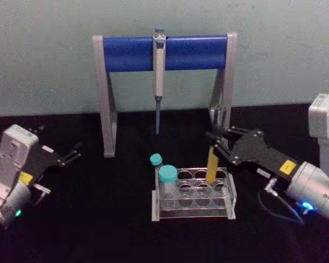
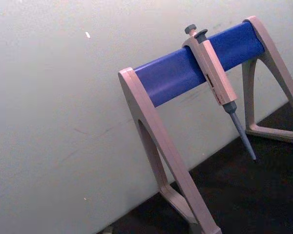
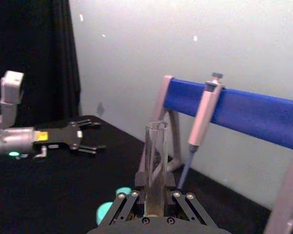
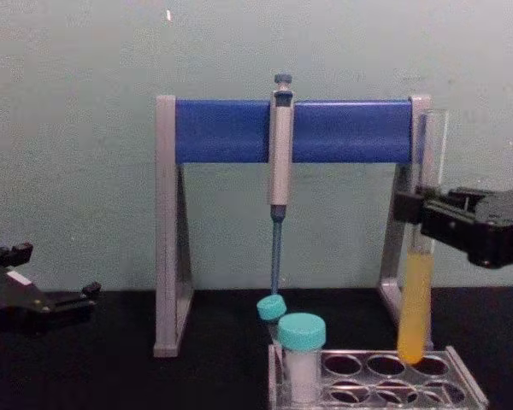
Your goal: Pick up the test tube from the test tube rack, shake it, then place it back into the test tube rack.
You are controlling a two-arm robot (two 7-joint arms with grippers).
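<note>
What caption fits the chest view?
Right gripper holds the test tube upright, tip at the test tube rack's back row; left gripper rests open at left.

The right gripper (image 1: 218, 143) reaches in level from the right side, its black fingers pointing toward the left gripper. They are clamped on the tube (image 1: 211, 163) above its liquid. The tube stands upright in the grip, its yellow-filled end hanging below the fingers and its open mouth rising above them. Behind the fingers, the silver right wrist (image 1: 318, 194) shows a blue light. The left gripper (image 1: 74, 153) sits low and well apart from the right one, pointing forward and inward, its two fingers spread apart and empty. A green light glows on the left wrist (image 1: 11, 189).
</note>
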